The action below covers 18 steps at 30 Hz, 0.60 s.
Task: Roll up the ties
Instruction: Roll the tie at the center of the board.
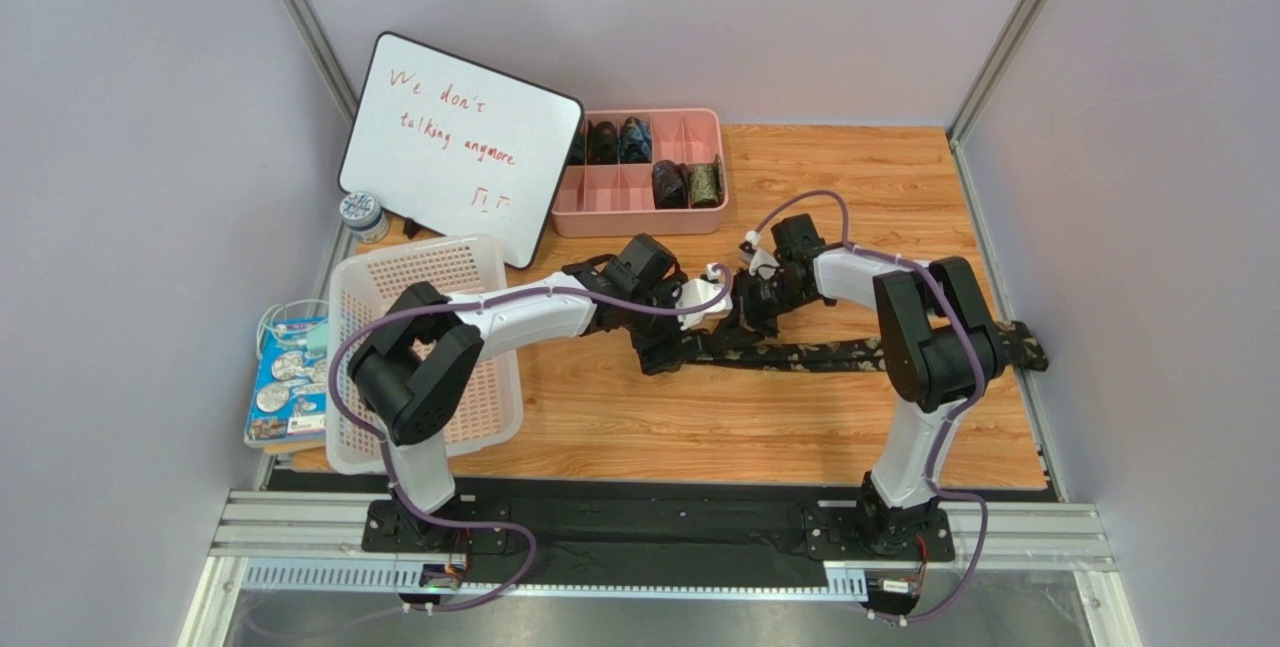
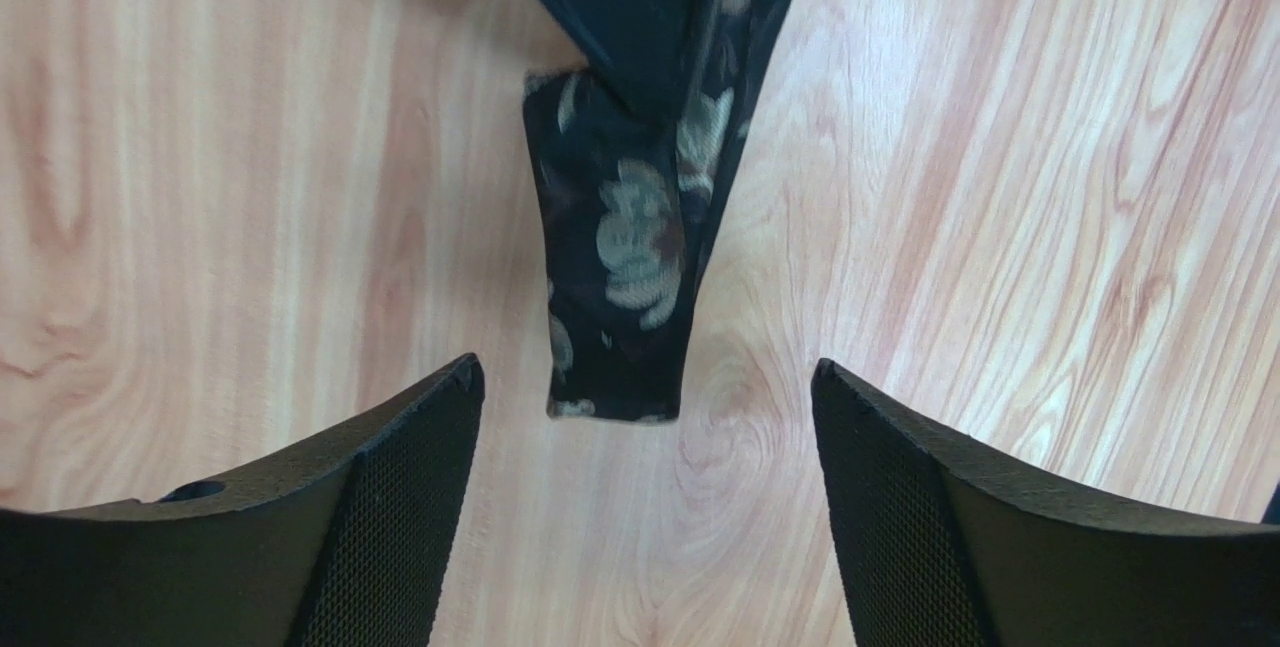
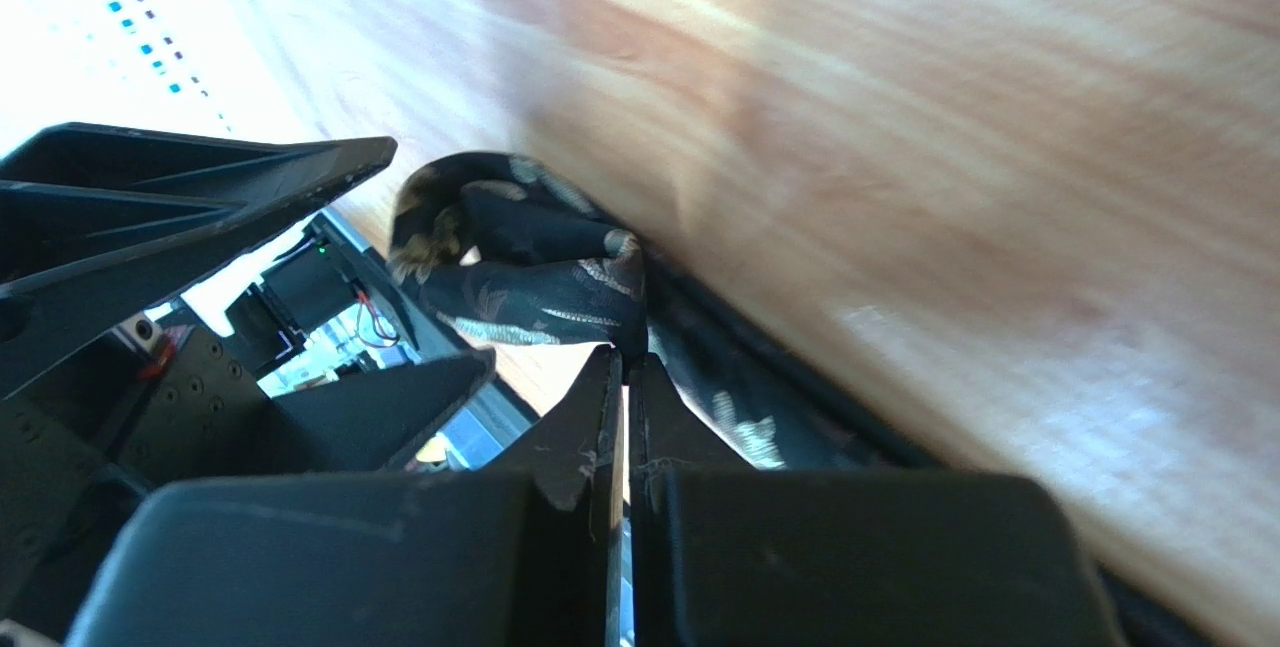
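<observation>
We hold our left end effector (image 2: 646,370) wide over the tie (image 2: 624,235) on the worktop (image 2: 226,152); our right end effector (image 3: 624,365) pinches its fold.

You see: tie (image 1: 812,355) across table (image 1: 676,430) middle toward right edge; tray (image 1: 639,224) behind it, rolled ties (image 1: 669,182) inside; whiteboard (image 1: 458,145) left of tray; basket (image 1: 353,302) before whiteboard.
</observation>
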{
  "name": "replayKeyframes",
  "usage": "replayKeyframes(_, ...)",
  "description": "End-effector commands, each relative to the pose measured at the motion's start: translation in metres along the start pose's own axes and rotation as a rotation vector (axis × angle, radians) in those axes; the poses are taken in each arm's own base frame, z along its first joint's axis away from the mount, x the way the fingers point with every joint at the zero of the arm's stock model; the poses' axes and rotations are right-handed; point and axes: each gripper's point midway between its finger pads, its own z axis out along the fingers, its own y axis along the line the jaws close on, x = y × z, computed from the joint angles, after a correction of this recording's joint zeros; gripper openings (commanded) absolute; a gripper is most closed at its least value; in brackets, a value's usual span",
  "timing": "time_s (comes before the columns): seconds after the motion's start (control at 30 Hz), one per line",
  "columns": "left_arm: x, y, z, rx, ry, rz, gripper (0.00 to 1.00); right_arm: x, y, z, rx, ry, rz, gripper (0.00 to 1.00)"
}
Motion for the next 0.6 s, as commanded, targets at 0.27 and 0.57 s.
replayKeyframes(0.27,-0.026,0.000,0.024,0.002,-0.019,0.172,0.77,0.007,0.021,-0.008,-0.042,-0.005,-0.039,0.00)
replayKeyframes(0.57,0.007,-0.009,0.037,0.047,0.070,0.210,0.42,0.013,0.028,-0.012,-0.077,0.024,-0.053,0.00)
